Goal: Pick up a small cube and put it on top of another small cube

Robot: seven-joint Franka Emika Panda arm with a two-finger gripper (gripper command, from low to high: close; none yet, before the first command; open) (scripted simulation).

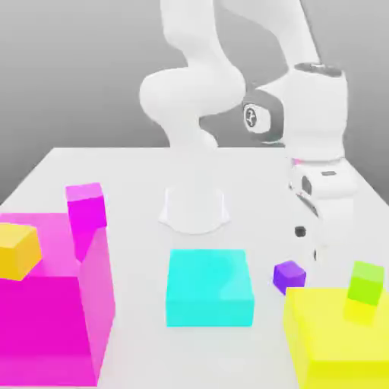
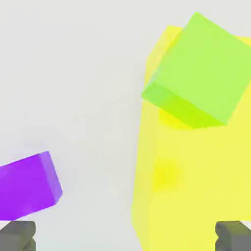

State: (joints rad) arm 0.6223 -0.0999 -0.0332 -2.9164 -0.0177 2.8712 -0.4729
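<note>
Purple cube: we see the small purple cube [image 1: 289, 275] resting on the white table [image 1: 137, 175], near the front, between the cyan block [image 1: 210, 287] on the exterior view's left and the yellow block [image 1: 338, 338] on its right, close to the yellow block's far left corner.
Gripper: our gripper [image 1: 313, 245] hangs just behind and to the right of the purple cube, low over the table.
Fingers: in the hand view the two dark fingertips [image 2: 17, 234] stand wide apart with nothing between them, so we read them as released.
Stack target: a lime green cube [image 1: 367, 283] sits flat on top of the yellow block; an orange cube [image 1: 17, 251] sits on the magenta block [image 1: 53, 319] at the far left.
Step in hand: we judge we are lining up over the purple cube before the grasp.
Risk, offset: the purple cube lies beside one fingertip, not centred; descending now could land a finger on it and knock it away.
Risk, crowding: the yellow block is close, so the other finger may strike its edge.
Risk, target: a small green cube could let a placed cube slide off.
</note>
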